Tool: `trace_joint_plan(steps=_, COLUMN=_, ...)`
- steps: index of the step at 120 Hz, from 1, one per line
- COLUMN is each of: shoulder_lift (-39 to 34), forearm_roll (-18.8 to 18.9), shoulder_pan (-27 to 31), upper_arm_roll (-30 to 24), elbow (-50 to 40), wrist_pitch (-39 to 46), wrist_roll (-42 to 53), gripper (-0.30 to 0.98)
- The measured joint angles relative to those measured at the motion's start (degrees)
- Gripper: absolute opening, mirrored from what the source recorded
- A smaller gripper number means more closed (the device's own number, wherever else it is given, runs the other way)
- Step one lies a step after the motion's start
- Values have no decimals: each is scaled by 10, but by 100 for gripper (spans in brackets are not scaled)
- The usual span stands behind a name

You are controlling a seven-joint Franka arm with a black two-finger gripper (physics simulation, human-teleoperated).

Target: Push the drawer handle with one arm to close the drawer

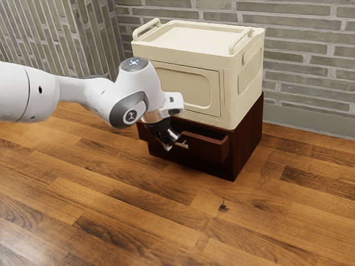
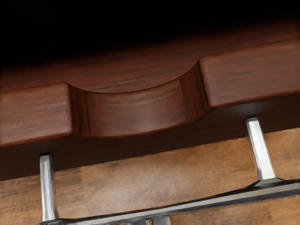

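Metal handle [image 2: 211,202] parallel to drawer front [image 2: 253,77]

logo [image 1: 132,116] on arm – no txt legible

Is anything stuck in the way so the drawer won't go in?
Nothing I can see blocks the drawer from sliding into the brown cabinet. The cream box sits on top, out of its path. Deep inside is too dark to tell.

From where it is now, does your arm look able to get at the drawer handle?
Very likely yes. My gripper is right by the handle, which stands out from the front of the open drawer, and I see nothing blocking the way.
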Motion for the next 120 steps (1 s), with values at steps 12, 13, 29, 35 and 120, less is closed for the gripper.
trace_joint_plan(steps=12, shoulder_lift=11, forearm_roll=7, shoulder_pan=0, upper_arm_roll=0, elbow=13, wrist_pitch=2, wrist_roll=0, gripper=-10)
trace_joint_plan(steps=13, shoulder_lift=12, forearm_roll=7, shoulder_pan=0, upper_arm_roll=0, elbow=13, wrist_pitch=2, wrist_roll=0, gripper=-10)
trace_joint_plan(steps=29, shoulder_lift=25, forearm_roll=11, shoulder_pan=1, upper_arm_roll=0, elbow=29, wrist_pitch=4, wrist_roll=1, gripper=-10)
trace_joint_plan(steps=35, shoulder_lift=29, forearm_roll=12, shoulder_pan=0, upper_arm_roll=0, elbow=35, wrist_pitch=4, wrist_roll=2, gripper=-10)
trace_joint_plan(steps=120, shoulder_lift=72, forearm_roll=20, shoulder_pan=-2, upper_arm_roll=0, elbow=93, wrist_pitch=5, wrist_roll=6, gripper=-10)
